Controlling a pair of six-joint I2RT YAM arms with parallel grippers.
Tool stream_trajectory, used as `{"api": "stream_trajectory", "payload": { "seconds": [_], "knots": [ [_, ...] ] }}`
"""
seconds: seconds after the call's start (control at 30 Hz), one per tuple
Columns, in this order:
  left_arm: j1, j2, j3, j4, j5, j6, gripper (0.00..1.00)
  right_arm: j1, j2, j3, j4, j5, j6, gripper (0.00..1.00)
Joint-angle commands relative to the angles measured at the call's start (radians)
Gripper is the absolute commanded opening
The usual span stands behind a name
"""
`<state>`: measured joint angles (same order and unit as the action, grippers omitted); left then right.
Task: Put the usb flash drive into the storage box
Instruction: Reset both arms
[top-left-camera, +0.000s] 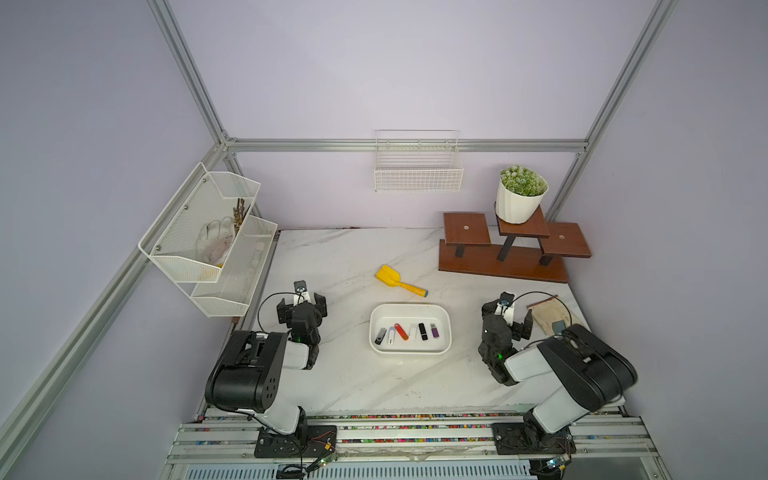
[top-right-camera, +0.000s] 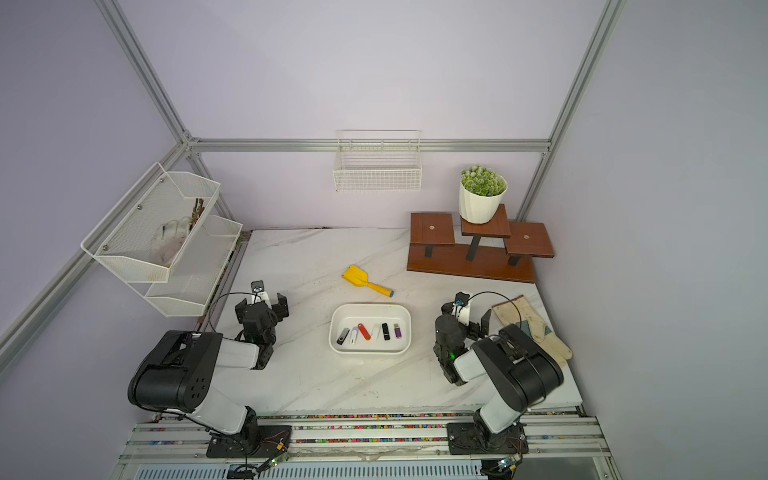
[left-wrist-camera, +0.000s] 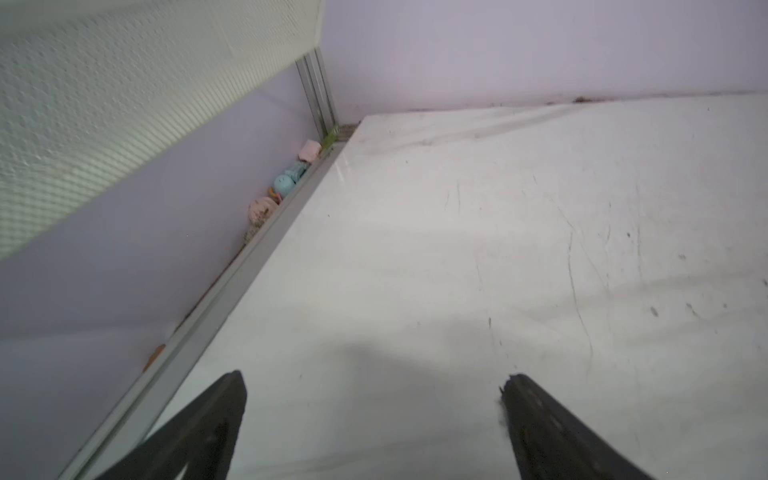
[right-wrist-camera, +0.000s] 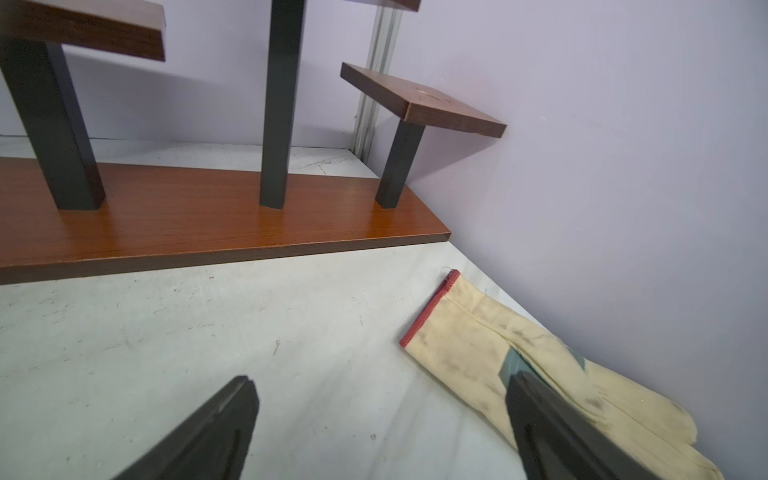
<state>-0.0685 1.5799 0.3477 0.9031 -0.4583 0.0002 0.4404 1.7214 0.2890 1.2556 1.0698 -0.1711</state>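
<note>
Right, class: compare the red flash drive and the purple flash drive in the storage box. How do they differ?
The red flash drive lies slanted; the purple flash drive lies nearly straight. Red looks longer than purple. Both rest inside the storage box.

Readable text: none in any view.
Flash drives in the storage box: too small in both top views to tell any print or brand.
Glove: only stains, a red hem and a grey-green patch; no lettering.
Yellow scoop: plain surface, no mark legible.
</note>
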Motion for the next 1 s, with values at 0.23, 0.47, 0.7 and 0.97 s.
{"api": "stream_trajectory", "payload": {
  "seconds": [0.23,0.47,0.7,0.97],
  "knots": [
    [0.007,-0.002,0.014,0.095,0.036,-0.018,1.0,-0.025,-0.053,-0.105,0.392,-0.247,-0.105,0.99],
    [0.006,-0.002,0.012,0.097,0.036,-0.016,1.0,-0.061,-0.122,-0.203,0.395,-0.446,-0.055,1.0],
    [0.006,-0.002,0.013,0.097,0.035,-0.016,1.0,-0.212,-0.052,-0.143,0.356,-0.629,0.066,0.99],
    [0.006,-0.002,0.012,0.097,0.036,-0.015,1.0,-0.248,-0.104,-0.074,0.144,-0.646,0.121,0.99]
  ]
}}
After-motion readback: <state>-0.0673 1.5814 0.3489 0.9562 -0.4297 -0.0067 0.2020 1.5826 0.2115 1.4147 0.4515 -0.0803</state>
